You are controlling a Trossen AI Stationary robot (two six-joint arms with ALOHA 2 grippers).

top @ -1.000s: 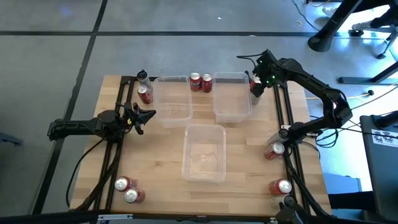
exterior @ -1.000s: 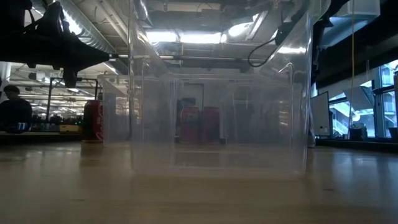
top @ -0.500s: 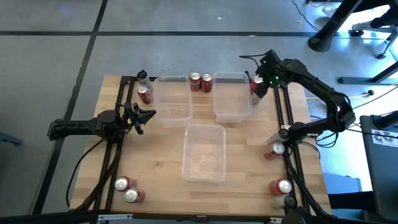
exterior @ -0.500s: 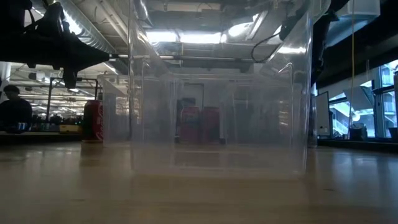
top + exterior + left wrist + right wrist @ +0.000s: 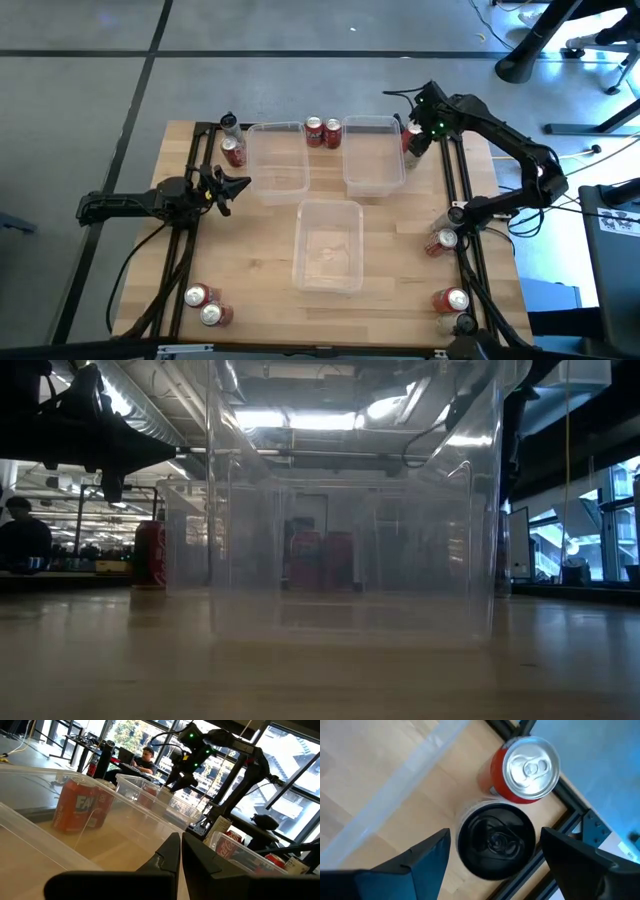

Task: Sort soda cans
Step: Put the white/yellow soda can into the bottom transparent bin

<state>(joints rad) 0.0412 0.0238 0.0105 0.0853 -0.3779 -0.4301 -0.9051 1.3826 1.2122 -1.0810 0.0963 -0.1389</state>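
High view: the right gripper (image 5: pixel 413 140) hangs at the table's (image 5: pixel 250 260) upper right, over a red can (image 5: pixel 408 135) beside the right bin (image 5: pixel 374 155). The left gripper (image 5: pixel 233 185) waits at mid-left, near the left bin (image 5: pixel 277 160). Two red cans (image 5: pixel 323 132) stand between those two bins at the top. A third bin (image 5: pixel 328 245) sits at centre. Other cans stand in the corners: upper left (image 5: pixel 234 150), lower left (image 5: pixel 206 303), and down the right edge (image 5: pixel 441 240) (image 5: pixel 451 299).

Low view: the near bin's wall (image 5: pixel 350 490) fills the middle; through it, two red cans (image 5: pixel 322 558) show at centre; another (image 5: pixel 149 552) stands outside it at left.

Left wrist view: the left gripper's fingers (image 5: pixel 172 852) press together, holding nothing. A red can (image 5: pixel 80 804) shows through a bin wall at left, and the right arm (image 5: pixel 220 750) stands at the top.

Right wrist view: the right gripper (image 5: pixel 495 850) is spread wide, its fingers (image 5: pixel 427 855) on either side of a black can (image 5: pixel 496 840) without touching it. A red can (image 5: pixel 525 767) stands touching the black one, both beside the bin's edge (image 5: pixel 405 775) at upper left.
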